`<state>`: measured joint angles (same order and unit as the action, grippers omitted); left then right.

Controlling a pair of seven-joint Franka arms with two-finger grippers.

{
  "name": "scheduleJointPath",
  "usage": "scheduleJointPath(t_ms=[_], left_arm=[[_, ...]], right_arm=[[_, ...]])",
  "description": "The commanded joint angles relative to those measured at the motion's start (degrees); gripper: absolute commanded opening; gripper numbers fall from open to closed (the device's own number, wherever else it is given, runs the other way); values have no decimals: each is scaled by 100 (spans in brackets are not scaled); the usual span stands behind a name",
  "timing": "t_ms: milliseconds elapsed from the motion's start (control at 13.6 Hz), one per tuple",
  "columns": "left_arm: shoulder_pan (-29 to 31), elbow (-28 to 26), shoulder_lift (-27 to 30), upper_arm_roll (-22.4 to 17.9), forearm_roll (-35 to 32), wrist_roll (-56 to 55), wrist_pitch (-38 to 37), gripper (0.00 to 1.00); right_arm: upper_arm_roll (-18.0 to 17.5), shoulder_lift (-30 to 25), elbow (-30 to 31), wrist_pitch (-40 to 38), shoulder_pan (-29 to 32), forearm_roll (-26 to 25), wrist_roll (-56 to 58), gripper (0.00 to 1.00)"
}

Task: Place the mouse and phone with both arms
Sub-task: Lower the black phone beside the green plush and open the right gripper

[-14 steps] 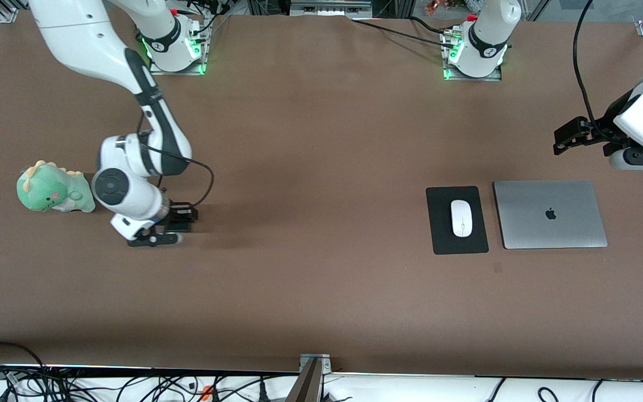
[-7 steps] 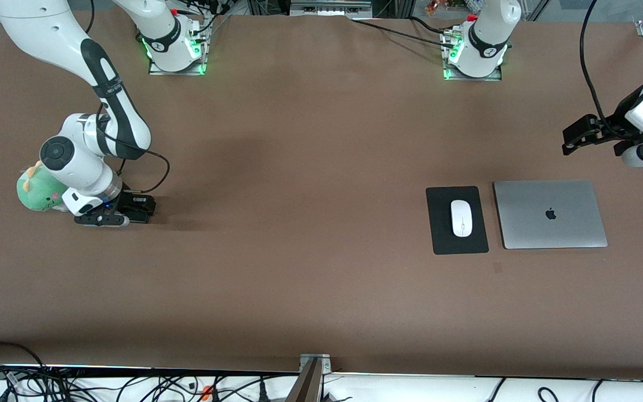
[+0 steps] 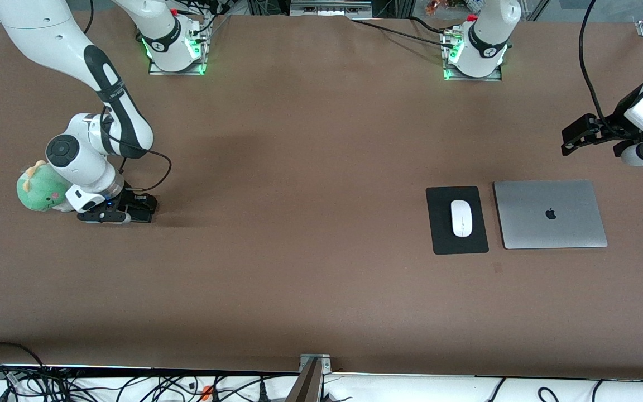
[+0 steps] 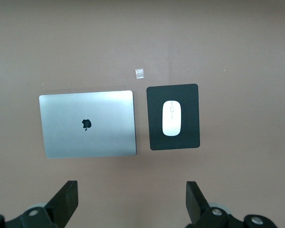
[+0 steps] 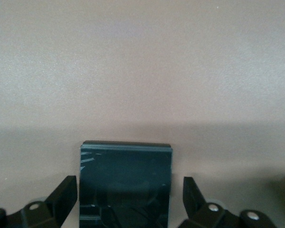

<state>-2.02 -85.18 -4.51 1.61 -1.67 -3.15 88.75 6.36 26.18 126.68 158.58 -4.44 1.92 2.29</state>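
The white mouse (image 3: 461,218) lies on a black mouse pad (image 3: 441,234) toward the left arm's end of the table; both also show in the left wrist view, the mouse (image 4: 171,118) on the pad (image 4: 154,137). The black phone (image 5: 126,171) lies flat between my right gripper's (image 5: 129,190) spread fingers, with a small gap on each side. In the front view my right gripper (image 3: 132,211) is low at the table beside a green plush dinosaur. My left gripper (image 3: 570,142) is open and empty, hanging above the table by the laptop.
A closed silver laptop (image 3: 550,214) lies beside the mouse pad, toward the left arm's end. The green plush dinosaur (image 3: 37,190) sits at the right arm's end, partly hidden by the right arm. A small tape mark (image 3: 498,268) is nearer the camera than the pad.
My right gripper has moved along the table toward the plush dinosaur, then settled beside it. My left gripper has stayed almost in place by the laptop.
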Motion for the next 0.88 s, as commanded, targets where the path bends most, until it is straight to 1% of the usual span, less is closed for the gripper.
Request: scheduleJointPath(t_ms=[0,293,806], left_arm=[[-26,160,-59,-3,0,25,-42,100],[-35,160,-59,-3,9,25,-42,100],[-9,160,-59,-12,141,17,-42,100]], right_arm=[[-117,-174,-47,-204,110,19,113,100],[-135,-543,-704,-1695,101,19,105,100],[-100,-1334,-2479,-5026,101,28,96,100]])
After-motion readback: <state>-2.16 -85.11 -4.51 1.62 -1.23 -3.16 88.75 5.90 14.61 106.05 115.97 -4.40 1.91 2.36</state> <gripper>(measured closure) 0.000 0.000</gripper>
